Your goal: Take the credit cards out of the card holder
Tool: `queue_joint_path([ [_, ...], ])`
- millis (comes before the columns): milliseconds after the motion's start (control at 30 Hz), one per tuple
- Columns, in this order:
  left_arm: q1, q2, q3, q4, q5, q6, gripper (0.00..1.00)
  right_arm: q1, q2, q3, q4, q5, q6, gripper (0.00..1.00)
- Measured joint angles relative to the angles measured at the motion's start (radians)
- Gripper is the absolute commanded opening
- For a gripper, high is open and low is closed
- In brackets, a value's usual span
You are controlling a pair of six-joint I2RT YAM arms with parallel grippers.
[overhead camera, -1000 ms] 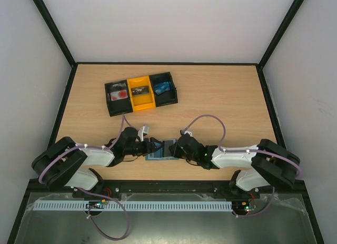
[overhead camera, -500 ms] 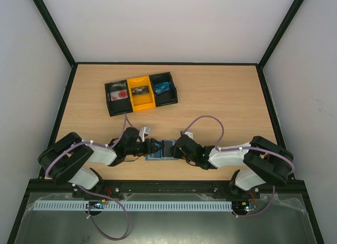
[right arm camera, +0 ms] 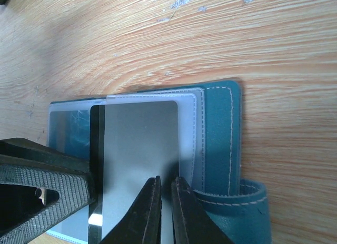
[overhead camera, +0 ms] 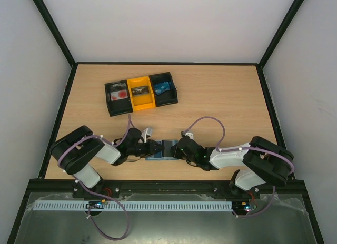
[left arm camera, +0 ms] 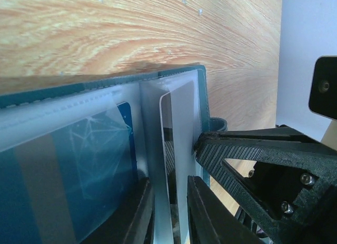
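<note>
**While both hands meet at the open card holder, two cards show**

Where the overhead view takes in both arms, the card holder (overhead camera: 159,157) lies open on the surface (overhead camera: 221,97), directly between the left hand (overhead camera: 151,148) and the right hand (overhead camera: 178,148), with the fingers of both on it.

Left hand: the fingers stand close together and are closing on the near edge of the grey card (right arm camera: 139,149), with a clear sleeve leaf alongside it. Just beside these fingertips, the blue card (left arm camera: 79,165) rests flat behind a frosted sleeve.

Right hand: the fingers are all but together, tips down on the grey card's face, and nothing shows between them. The side tab (right arm camera: 237,202) curls just beside its outer finger.

The black-and-yellow tray (overhead camera: 117,111) stands well ahead of both hands.
</note>
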Motion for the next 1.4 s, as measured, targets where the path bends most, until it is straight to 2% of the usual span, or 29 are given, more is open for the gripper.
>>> queue_joint_path([
  [167,0.0,0.013,0.0,0.011,0.004,-0.009,0.13,0.0,0.0,-0.005,0.01,0.0,0.0,0.09],
  [333,0.0,0.024,0.0,0.013,0.007,-0.013,0.03,0.0,0.0,-0.007,0.014,0.0,0.0,0.09],
  [933,0.0,0.015,-0.003,0.045,0.024,-0.031,0.03,0.0,-0.001,-0.016,0.029,0.003,0.0,0.08],
  [1400,0.0,-0.135,-0.007,-0.127,-0.036,0.005,0.03,0.0,0.001,-0.029,0.054,-0.004,0.007,0.06],
])
